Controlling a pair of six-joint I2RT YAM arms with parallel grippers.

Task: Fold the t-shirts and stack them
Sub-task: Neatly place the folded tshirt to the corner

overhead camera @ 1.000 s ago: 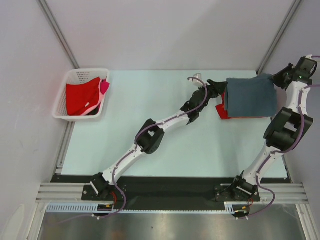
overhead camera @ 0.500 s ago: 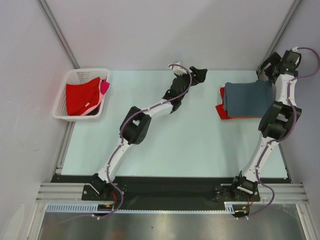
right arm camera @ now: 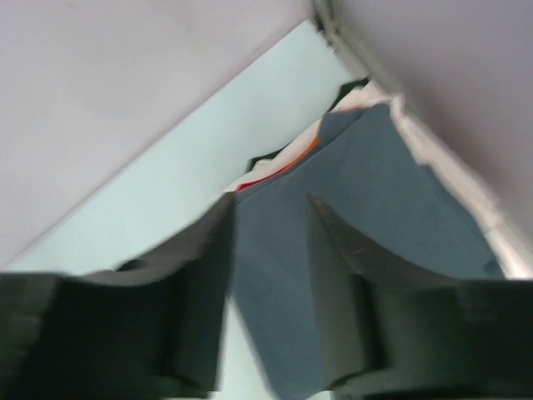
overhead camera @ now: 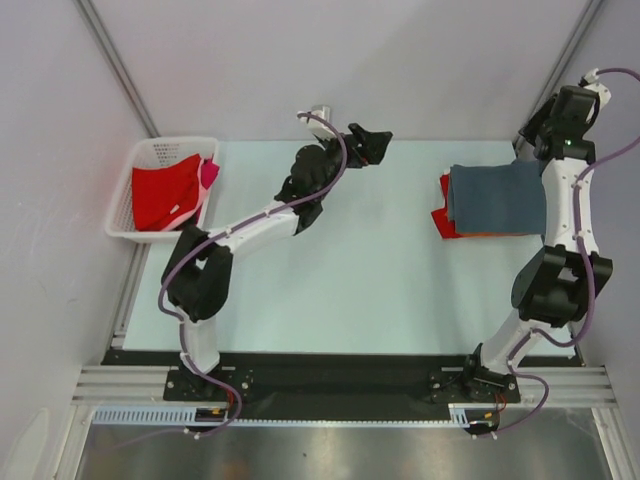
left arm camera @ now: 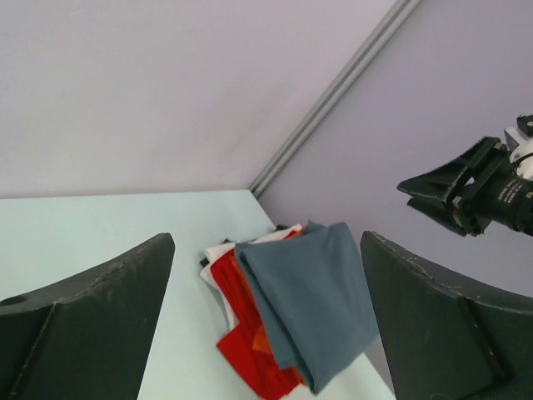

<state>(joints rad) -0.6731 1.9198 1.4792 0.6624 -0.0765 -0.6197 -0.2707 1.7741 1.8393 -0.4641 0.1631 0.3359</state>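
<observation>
A folded slate-grey t-shirt (overhead camera: 497, 198) tops a stack at the table's right, over red (overhead camera: 442, 222) and orange layers. In the left wrist view the grey t-shirt (left arm camera: 312, 292) lies over red (left arm camera: 246, 333) and white (left arm camera: 218, 250) cloth. My left gripper (overhead camera: 375, 142) hangs open and empty above the back middle of the table, facing the stack. My right gripper (overhead camera: 535, 125) is raised over the stack's back right corner. Its view is blurred; its fingers (right arm camera: 208, 250) stand apart with nothing between, and the grey cloth (right arm camera: 383, 183) lies below. A red t-shirt (overhead camera: 163, 192) and a pink one (overhead camera: 209, 174) lie in the basket.
The white lattice basket (overhead camera: 125, 215) sits at the table's back left edge. Grey walls and slanted metal posts (overhead camera: 545, 90) close in the back corners. The pale table (overhead camera: 350, 280) lies between basket and stack. The right gripper (left arm camera: 466, 187) shows in the left wrist view.
A second ago both grippers were at the grey t-shirt's edges on the stack. Both have let go and lifted off; the left arm swung back and leftward, the right rose toward the back corner.
</observation>
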